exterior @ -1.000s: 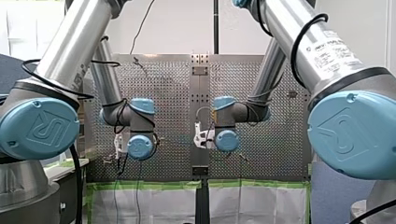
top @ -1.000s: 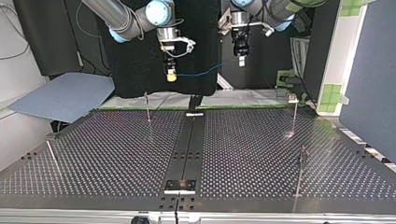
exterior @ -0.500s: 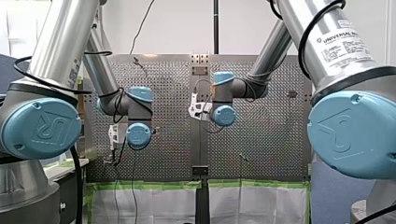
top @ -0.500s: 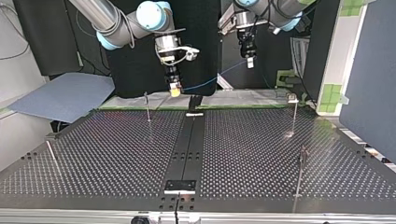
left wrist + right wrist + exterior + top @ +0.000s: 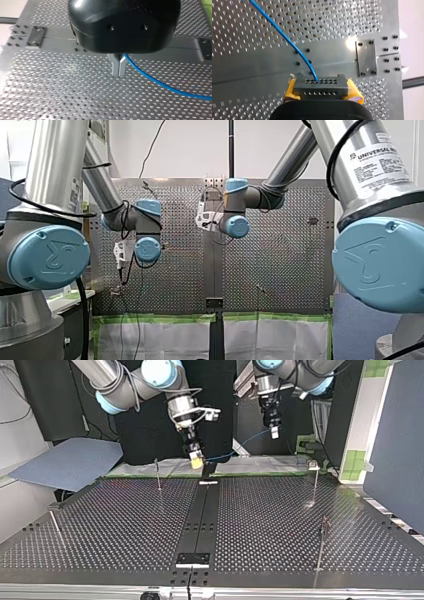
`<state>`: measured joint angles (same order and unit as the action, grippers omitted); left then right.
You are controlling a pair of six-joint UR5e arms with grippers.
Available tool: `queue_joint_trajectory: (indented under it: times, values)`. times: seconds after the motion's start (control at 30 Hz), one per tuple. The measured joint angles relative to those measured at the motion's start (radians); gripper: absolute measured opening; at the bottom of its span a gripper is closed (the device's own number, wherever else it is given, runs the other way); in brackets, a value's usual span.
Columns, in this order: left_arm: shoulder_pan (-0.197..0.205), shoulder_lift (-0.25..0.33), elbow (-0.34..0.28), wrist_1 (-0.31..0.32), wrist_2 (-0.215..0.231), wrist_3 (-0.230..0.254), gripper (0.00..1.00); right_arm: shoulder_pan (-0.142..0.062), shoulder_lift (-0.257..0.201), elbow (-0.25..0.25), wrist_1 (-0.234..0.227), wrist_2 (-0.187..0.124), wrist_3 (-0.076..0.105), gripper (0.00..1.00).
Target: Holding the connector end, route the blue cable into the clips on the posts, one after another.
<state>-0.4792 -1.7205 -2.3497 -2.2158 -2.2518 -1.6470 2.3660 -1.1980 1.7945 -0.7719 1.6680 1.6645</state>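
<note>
In the top view, a leaning post (image 5: 54, 527) stood at the counter's (image 5: 125, 525) left edge and an upright one (image 5: 158, 474) near its far side. Both were bare of cable.

Next came my right claw (image 5: 196, 461), hanging above the far edge. The right wrist view showed its yellow pads (image 5: 354, 93) closed firmly on the grey connector (image 5: 321, 85).

The blue cable (image 5: 284, 37) left the connector's row of holes and rose rightward in a slack curve, clear of the counter, to my left claw (image 5: 118, 73). That claw's metal fingers (image 5: 115, 66) were drawn together. The cable emerged beside their base, so it seemed nipped there.

Further right stood two more posts, one far (image 5: 316, 482) and one nearer (image 5: 322, 542), also bare.

The step looked like the carry toward a first clip, with no clip yet threaded. The next move would call for lowering the span onto a post top while keeping it taut between the claws.

In the front view, a label (image 5: 375, 160) on my right arm read "UNIVERSAL", then a cut-off word. The blue joint caps (image 5: 47, 257) bore a "UR" mark.
</note>
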Motion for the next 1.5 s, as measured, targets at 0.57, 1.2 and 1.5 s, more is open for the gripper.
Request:
queue_joint_trajectory:
  times: [0.57, 1.2, 1.5]
  values:
    - [0.046, 0.143, 0.141, -0.134, 0.025, -0.051, 0.0, 0.056, -0.001, -0.073, 0.031, -0.009, 0.014, 0.0]
    - [0.196, 0.293, 0.188, -0.218, 0.116, -0.142, 0.0, 0.071, 0.0, -0.206, 0.175, -0.049, 0.045, 0.0]
    - [0.258, 0.299, 0.236, -0.244, 0.169, -0.176, 0.0, 0.071, 0.002, -0.273, 0.229, -0.084, 0.07, 0.0]
